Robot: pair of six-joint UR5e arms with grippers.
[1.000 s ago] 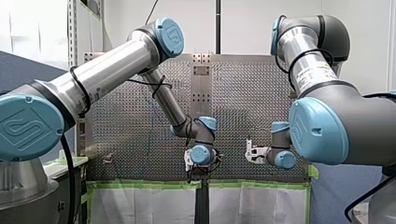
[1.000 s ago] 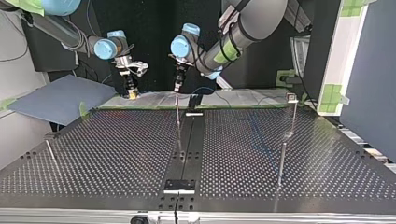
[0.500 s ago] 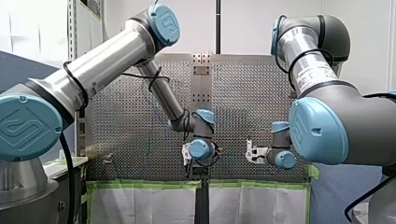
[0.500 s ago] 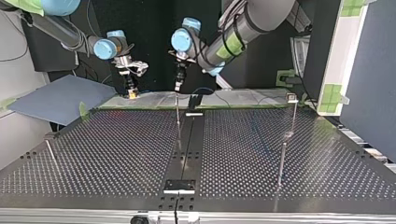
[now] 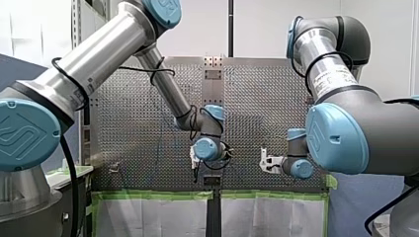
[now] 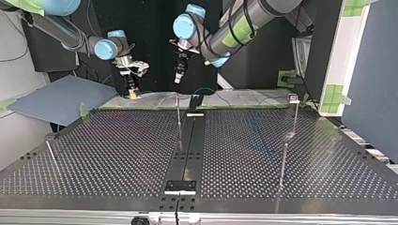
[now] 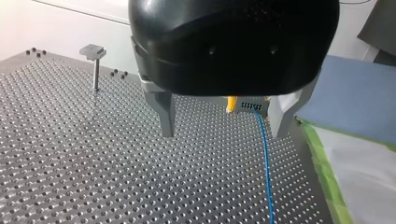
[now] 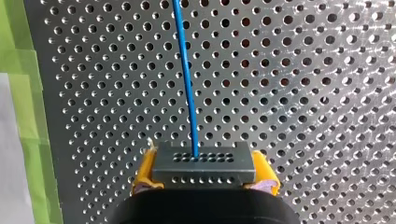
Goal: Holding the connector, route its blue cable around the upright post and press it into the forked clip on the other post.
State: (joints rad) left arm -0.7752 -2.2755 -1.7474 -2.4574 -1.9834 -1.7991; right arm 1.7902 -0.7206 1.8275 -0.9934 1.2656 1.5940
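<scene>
My right gripper [image 8: 203, 173] is shut on a dark grey connector [image 8: 203, 163], held between its yellow pads [image 8: 143, 173]. A blue cable [image 8: 186, 79] runs from the connector straight ahead over the perforated plate. In the top view this gripper [image 6: 133, 93] hangs low at the table's far edge. My left gripper [image 6: 178, 78] hovers open above a thin upright post [image 6: 178, 111], holding nothing. In the left wrist view its metal fingers [image 7: 164, 112] frame the far connector [image 7: 251, 106] and the cable [image 7: 265, 158]. Another post with a blocky head [image 6: 294, 99] stands at the top view's right.
A flat-headed post [image 7: 95, 63] stands off to one side of my left gripper. In the top view a short post [image 6: 283, 164] rises at the right and a leaning pin [image 6: 51, 152] at the left. Green tape [image 8: 21, 93] lines the plate's edge.
My left arm has lifted its gripper up and away from the top of the thin upright post. My right gripper has stayed still with the connector.
</scene>
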